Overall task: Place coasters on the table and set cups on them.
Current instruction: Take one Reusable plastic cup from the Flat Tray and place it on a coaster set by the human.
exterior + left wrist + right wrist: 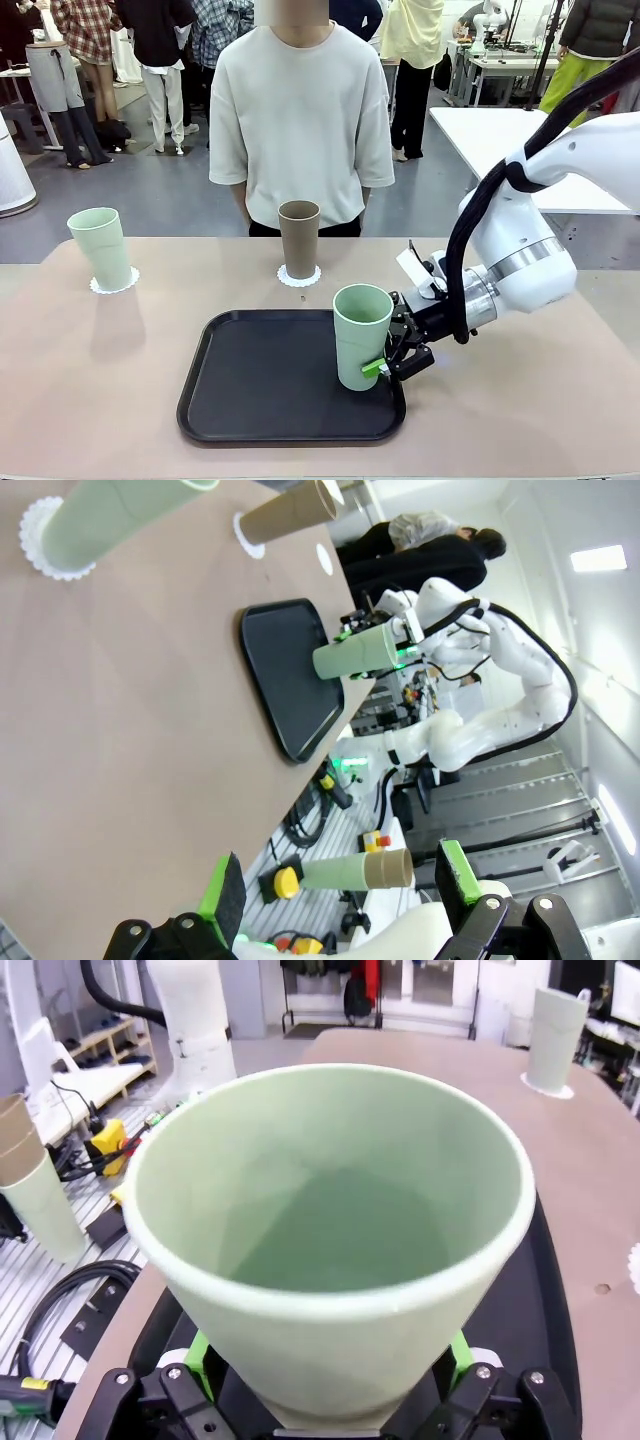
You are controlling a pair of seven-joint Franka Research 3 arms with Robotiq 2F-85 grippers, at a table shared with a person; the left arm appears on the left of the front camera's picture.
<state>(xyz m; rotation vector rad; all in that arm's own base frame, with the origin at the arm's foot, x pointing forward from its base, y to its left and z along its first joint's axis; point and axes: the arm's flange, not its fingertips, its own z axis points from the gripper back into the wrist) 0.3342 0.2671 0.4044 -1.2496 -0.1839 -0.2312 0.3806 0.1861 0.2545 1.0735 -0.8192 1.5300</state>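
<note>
Front view: right pincer (392, 362) reaches in from 3 o'clock, fingers spread wide on either side of a pale green cup (360, 336), low on its body. Can't tell if the pads actually touch it. Cup stands upright on the black tray (270, 385), at the tray's 3 o'clock edge. Brown cup (299, 238) sits on a white coaster (298, 277) at 12 o'clock on the desk (90, 390), in front of the person (300, 120). Second green cup (101, 247) on its own coaster (114, 284) at 10 o'clock.

Left wrist view: left pincer (340, 885) at the bottom edge, fingers apart, nothing between them. View is rolled; the tray (285, 675) lies near the desk's edge with the green cup (357, 656) and the right pincer at it. A bare coaster (324, 559) lies on the desk beyond the brown cup (290, 517).

Right wrist view: green cup (330, 1230) mouth up close, between the green pads (200, 1352). Far green cup (553, 1028) at 1 o'clock.
</note>
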